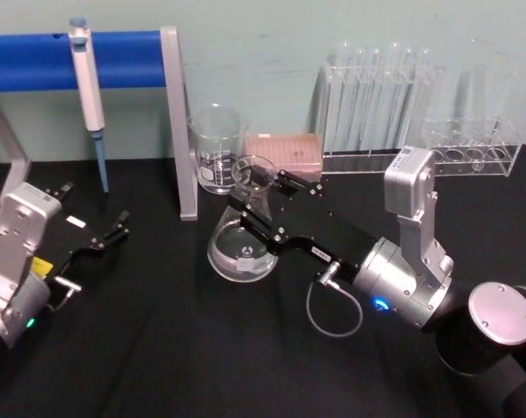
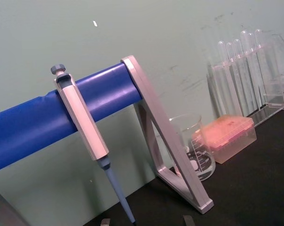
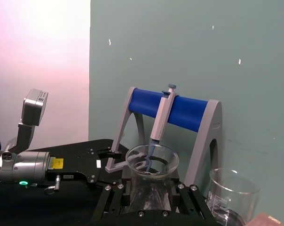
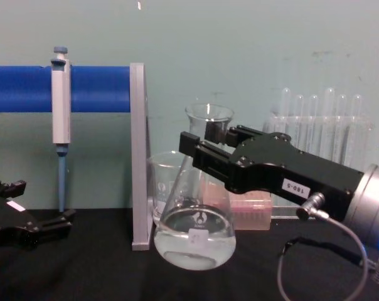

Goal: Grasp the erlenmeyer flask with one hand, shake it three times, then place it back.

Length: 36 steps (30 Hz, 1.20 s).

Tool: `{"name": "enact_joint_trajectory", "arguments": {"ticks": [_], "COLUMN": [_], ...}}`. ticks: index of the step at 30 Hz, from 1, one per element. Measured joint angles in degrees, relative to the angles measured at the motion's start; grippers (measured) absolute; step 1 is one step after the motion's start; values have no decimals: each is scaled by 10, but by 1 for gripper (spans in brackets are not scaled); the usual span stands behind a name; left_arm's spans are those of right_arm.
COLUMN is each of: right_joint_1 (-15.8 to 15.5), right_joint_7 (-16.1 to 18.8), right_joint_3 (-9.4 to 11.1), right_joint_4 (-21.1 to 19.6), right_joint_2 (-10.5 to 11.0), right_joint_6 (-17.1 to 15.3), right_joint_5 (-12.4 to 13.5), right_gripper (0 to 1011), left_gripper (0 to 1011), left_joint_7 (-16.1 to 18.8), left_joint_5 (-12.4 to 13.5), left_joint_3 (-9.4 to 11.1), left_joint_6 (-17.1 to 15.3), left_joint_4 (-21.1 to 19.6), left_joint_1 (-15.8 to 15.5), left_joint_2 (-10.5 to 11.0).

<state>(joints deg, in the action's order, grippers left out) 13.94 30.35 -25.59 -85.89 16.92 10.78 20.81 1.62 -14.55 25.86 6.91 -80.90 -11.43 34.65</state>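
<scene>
One flask (image 1: 242, 254) is at mid-worktop, slightly tilted, with a little clear liquid in its base. Whether the base touches the black worktop (image 1: 158, 348) I cannot tell. The right claw (image 1: 261, 198) is clamped on its neck just under the rim. For the shake, I judge short, gentle swings best, neck up so nothing spills, and clear of the beaker (image 1: 218, 148) and stand post (image 1: 180, 122) just behind. The left claw (image 1: 93, 218) rests spread at near left, well apart. A pipette (image 1: 89, 87) hangs on the stand's blue bar. Tubes (image 1: 376, 96) stand far right before a pale green wall.
</scene>
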Motion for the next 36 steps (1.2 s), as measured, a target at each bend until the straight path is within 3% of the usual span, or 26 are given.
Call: {"name": "enact_joint_trajectory", "arguments": {"ticks": [25, 36], "right_joint_1": [3, 11], "right_joint_7": [-7, 3], "right_joint_3": [-11, -20], "right_joint_4": [-5, 14], "right_joint_2": [6, 8], "right_joint_6": [2, 5], "right_joint_5": [4, 2], "right_gripper": [451, 451], "left_gripper": [1001, 1001], "left_joint_7": [0, 0], "left_joint_5": [0, 0], "left_joint_3": [0, 0], "left_joint_6": [0, 0], "left_joint_4": [0, 0], "left_joint_1": [0, 0], "left_joint_2": [0, 0]}}
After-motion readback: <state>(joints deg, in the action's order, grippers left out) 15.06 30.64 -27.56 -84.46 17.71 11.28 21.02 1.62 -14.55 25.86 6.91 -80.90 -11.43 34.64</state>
